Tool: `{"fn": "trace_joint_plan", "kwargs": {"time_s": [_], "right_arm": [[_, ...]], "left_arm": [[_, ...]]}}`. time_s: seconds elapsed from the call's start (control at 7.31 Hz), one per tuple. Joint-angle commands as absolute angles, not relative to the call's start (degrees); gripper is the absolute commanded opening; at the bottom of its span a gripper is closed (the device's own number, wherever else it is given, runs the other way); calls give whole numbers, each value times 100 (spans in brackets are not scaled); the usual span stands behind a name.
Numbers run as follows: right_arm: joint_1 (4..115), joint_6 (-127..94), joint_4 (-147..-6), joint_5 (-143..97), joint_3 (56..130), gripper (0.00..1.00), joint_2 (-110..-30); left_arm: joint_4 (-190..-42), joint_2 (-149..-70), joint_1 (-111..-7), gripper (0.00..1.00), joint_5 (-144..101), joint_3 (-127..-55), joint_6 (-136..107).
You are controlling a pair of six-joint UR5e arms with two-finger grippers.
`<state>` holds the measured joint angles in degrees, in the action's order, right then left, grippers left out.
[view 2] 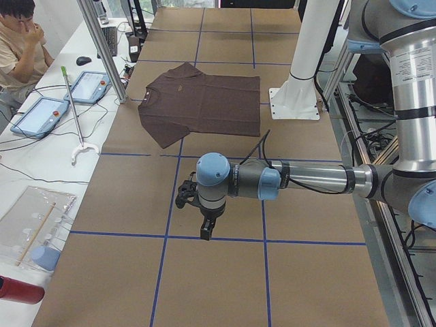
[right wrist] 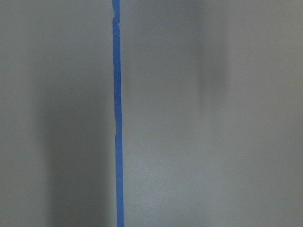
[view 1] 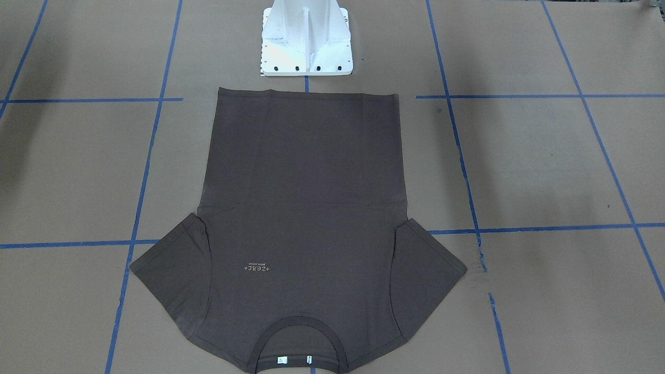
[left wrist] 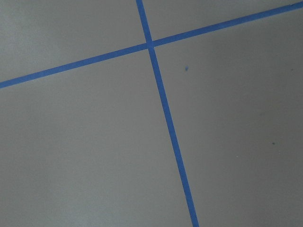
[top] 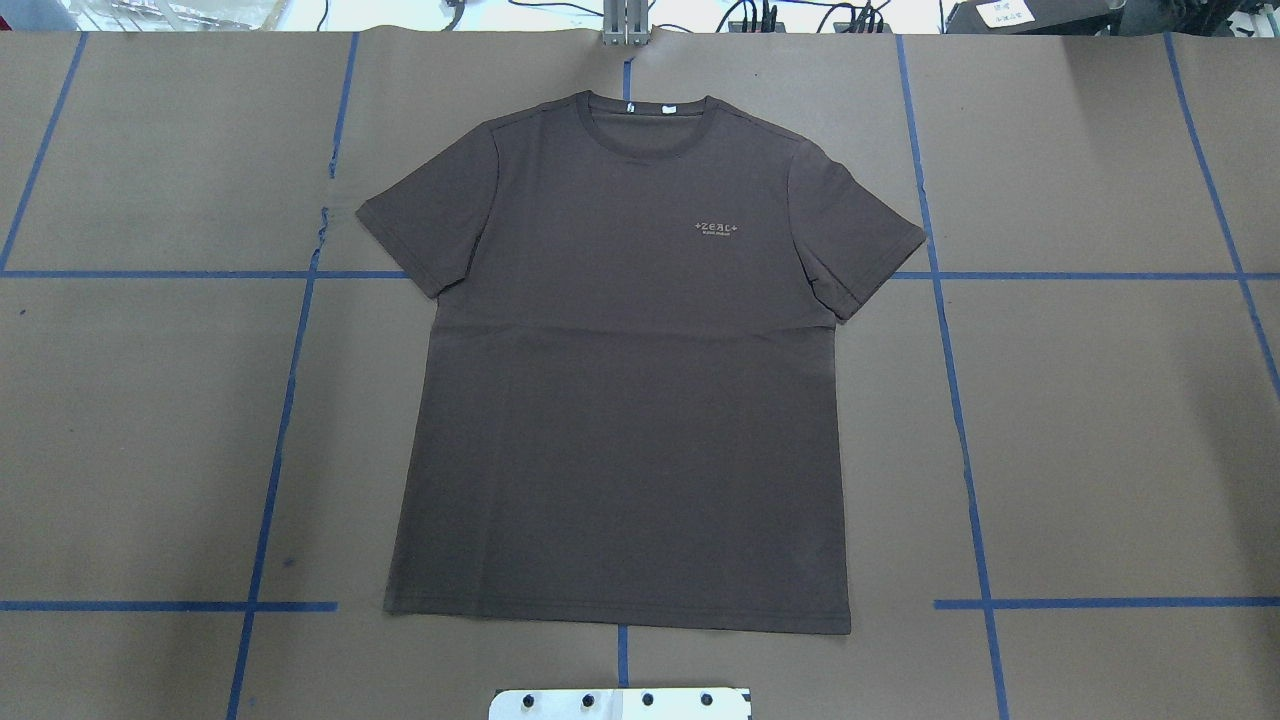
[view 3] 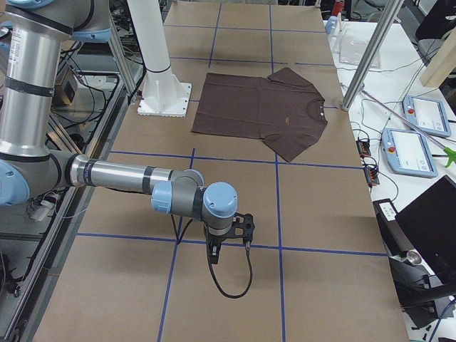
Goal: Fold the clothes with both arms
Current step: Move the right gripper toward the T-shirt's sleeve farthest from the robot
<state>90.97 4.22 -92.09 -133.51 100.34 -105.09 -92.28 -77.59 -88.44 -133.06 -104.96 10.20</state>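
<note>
The clothes are one dark brown T-shirt [top: 620, 400], spread flat and face up on the brown paper with its collar away from the robot base and its sleeves out. Its pale chest lettering [view 1: 258, 268] and white neck tags [view 1: 283, 359] show. The left arm reaches out low over bare paper far from the shirt [view 2: 204, 99], its left gripper [view 2: 206, 228] pointing down; I cannot tell whether it is open or shut. The right gripper [view 3: 214, 253] hangs likewise over bare paper at the other end, state unclear. Both wrist views show only paper and blue tape.
The white pedestal base [view 1: 306, 41] stands just behind the shirt's hem. Blue tape lines [top: 960, 400] grid the paper. A metal post [view 2: 102, 48], tablets [view 2: 88, 85] and a seated person [view 2: 20, 41] are along the far table edge.
</note>
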Motion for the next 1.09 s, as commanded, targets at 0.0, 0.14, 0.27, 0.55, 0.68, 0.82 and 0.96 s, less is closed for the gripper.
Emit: {"fn": "trace_joint_plan", "kwargs": {"time_s": [0.0,0.14,0.27,0.55,0.68,0.82,0.96], "right_arm": [[9097,422,-9211,-13351,10037,100,-10512],[9097,396,-9211,-13359,10037,100,-10512],[9097,387,-9202,-13377,10037,100,-10512],[9088,361,-8233,-13823,10002,100,-10503],[9088,343,-7757,-13903,10019,100,-10486],[9088,360,-7108,-13852,10028,100,-10416],[9097,56,-6675,-13904,10046,100,-10258]], "left_arm": [[-9220,-7752,-8842,100,-13315,-10538,1020],[-9228,-7752,-8842,100,-13307,-10529,1020],[-9255,-7769,-8842,100,-13298,-10573,1028],[-10408,-7796,-8833,100,-13245,-10503,1020],[-11041,-7866,-8833,100,-13254,-10468,985],[-11857,-8266,-8850,100,-13263,-10215,984],[-12283,-8253,-8842,100,-13315,-10126,976]]}}
